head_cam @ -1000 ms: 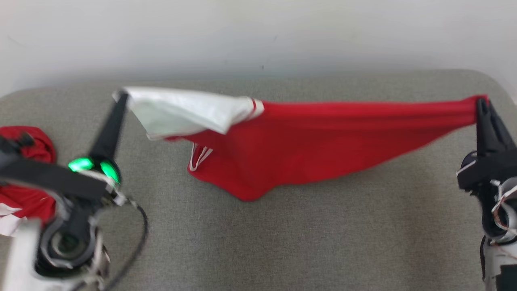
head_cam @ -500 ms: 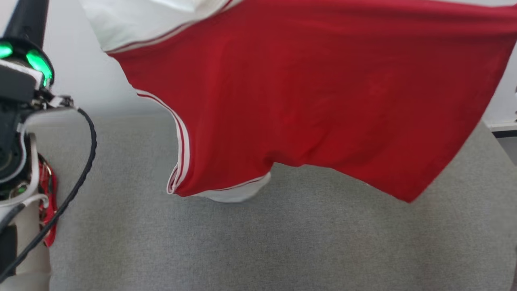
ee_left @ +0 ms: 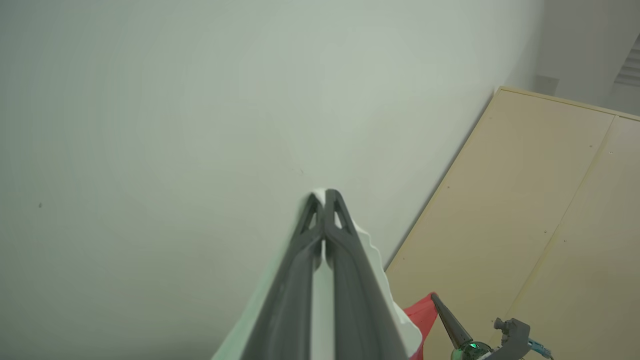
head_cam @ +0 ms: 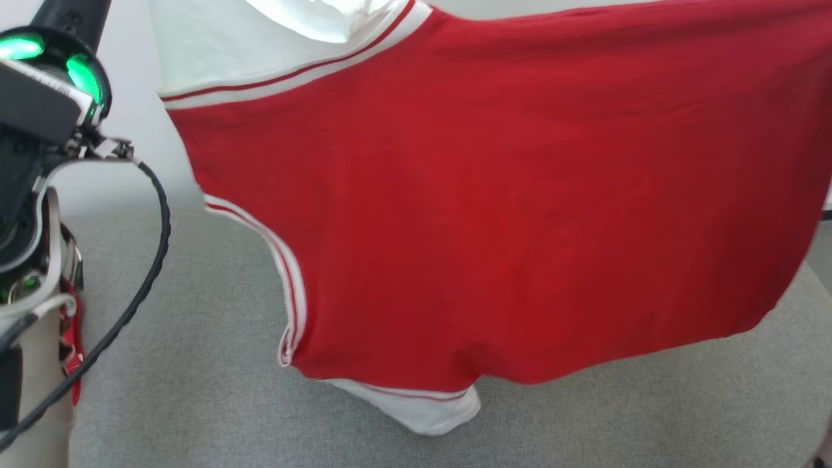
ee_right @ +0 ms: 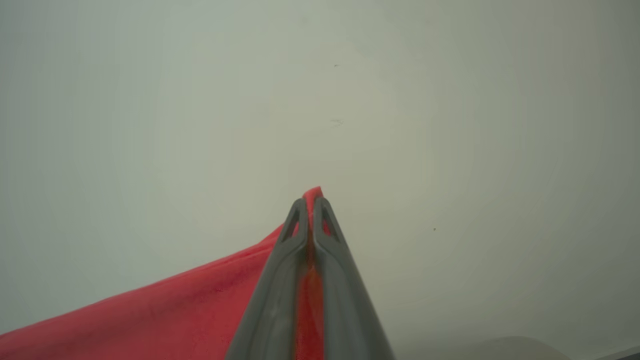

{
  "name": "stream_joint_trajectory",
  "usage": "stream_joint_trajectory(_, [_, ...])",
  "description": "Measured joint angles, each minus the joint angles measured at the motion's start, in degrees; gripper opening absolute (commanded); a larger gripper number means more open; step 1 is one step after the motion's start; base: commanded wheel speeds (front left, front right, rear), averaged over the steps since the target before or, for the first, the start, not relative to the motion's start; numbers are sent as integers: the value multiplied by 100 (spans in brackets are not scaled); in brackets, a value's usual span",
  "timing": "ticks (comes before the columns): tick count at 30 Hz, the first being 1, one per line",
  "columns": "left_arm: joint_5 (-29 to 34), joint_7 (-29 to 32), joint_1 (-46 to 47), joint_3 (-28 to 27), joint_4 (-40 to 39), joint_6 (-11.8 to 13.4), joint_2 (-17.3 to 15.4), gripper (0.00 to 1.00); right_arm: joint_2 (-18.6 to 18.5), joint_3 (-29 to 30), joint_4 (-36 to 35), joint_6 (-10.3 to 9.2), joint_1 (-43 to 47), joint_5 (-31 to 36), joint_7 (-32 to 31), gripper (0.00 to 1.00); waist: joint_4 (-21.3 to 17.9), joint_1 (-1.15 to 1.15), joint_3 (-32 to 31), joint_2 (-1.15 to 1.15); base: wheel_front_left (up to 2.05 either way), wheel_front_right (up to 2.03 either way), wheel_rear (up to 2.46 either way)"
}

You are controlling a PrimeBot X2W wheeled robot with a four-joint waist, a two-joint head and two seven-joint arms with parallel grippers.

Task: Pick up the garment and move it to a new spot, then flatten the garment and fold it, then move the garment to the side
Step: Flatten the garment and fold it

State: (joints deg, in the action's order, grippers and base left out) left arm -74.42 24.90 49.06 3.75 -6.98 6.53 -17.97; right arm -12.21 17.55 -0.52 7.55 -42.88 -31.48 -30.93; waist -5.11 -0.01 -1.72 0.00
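**Red garment held up wide between both pincers**

The garment (head_cam: 494, 214) hangs in the air above the grey table (head_cam: 195, 403), spread like a curtain across most of the head view. It is red, with white parts at its upper left and white bands carrying a thin red stripe. One banded opening curves down its left side. At the bottom a white sleeve end (head_cam: 422, 409) droops lowest; it may be brushing the table, but the angle does not settle that. The red lower hem to the right hangs clear of the surface.

The left pincer (ee_left: 325, 192) is closed, its two dark fingers pressed together on a white edge of the garment, and white cloth spills down along both sides of the fingers. Behind it stand a pale wall (ee_left: 175, 125) and beige panels (ee_left: 540, 210). In the head view, the body of this pincer sits at the upper left with two green lights (head_cam: 78, 68) glowing, and a black cable (head_cam: 143, 273) loops down from it.

The right pincer (ee_right: 311, 200) is closed too, clamped on a red edge of the garment. A sliver of red pokes out past the fingertips, and the cloth runs off taut toward the lower left of that wrist view.

A second red cloth (head_cam: 71, 364) lies on the table at the far left, mostly hidden behind the left arm.
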Motion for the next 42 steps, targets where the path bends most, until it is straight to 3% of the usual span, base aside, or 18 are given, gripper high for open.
stream_joint_trajectory(7, [648, -34, 773, 403, 989, -441, -274, 0, 236, -725, 1110, -1, -732, 990, 313, 0, -61, 0, 298, 0, 0, 0, 0])
stream_joint_trajectory(13, [1250, -346, 2276, 760, 2431, -1150, -380, 0, 638, -871, 2514, 0, -2256, 2020, 966, 0, -90, 2, 889, 0, 0, 0, 0])
stream_joint_trajectory(16, [1826, -879, 3167, 1006, 2992, -1325, -527, 0, 769, -683, 3093, 0, -3082, 2603, 1624, 0, -90, 3, 1266, 1, 0, 0, 0])
stream_joint_trajectory(19, [2328, -1785, 4023, 1332, 3218, -1368, -699, 0, 887, -348, 3429, 0, -3891, 3098, 2576, 0, -94, 2, 1681, 0, 0, 0, 0])
stream_joint_trajectory(23, [2335, -2978, 4612, 1964, 3154, -1403, -926, 0, 909, 200, 3950, 0, -4574, 3567, 3549, 0, -91, 2, 2268, 1, 0, 0, 0])
stream_joint_trajectory(26, [1964, -3545, 4553, 2523, 3159, -1404, -1132, 0, 901, 189, 4589, 0, -4704, 3622, 3946, 0, -61, 3, 2695, 1, 0, 0, 0])
stream_joint_trajectory(31, [1282, -3905, 4005, 3221, 2976, -1403, -1585, 0, 951, 231, 5453, 0, -4684, 3835, 4284, 0, 35, 4, 3319, 2, 0, 0, 0])
stream_joint_trajectory(34, [883, -3969, 3606, 3363, 2664, -1403, -1700, 0, 928, 407, 5748, 0, -4561, 3980, 4423, 0, 117, 3, 3627, 2, 0, 0, 0])
stream_joint_trajectory(39, [393, -3977, 2296, 3028, 1662, -1403, -1907, 0, 936, 478, 6013, 0, -4017, 3991, 4569, 0, 360, 2, 3962, 2, 0, 0, 0])
stream_joint_trajectory(42, [285, -3977, 1506, 2917, 1083, -1403, -2104, 0, 943, 335, 5673, 0, -3548, 3825, 4586, 0, 469, 2, 3941, 2, 0, 0, 0])
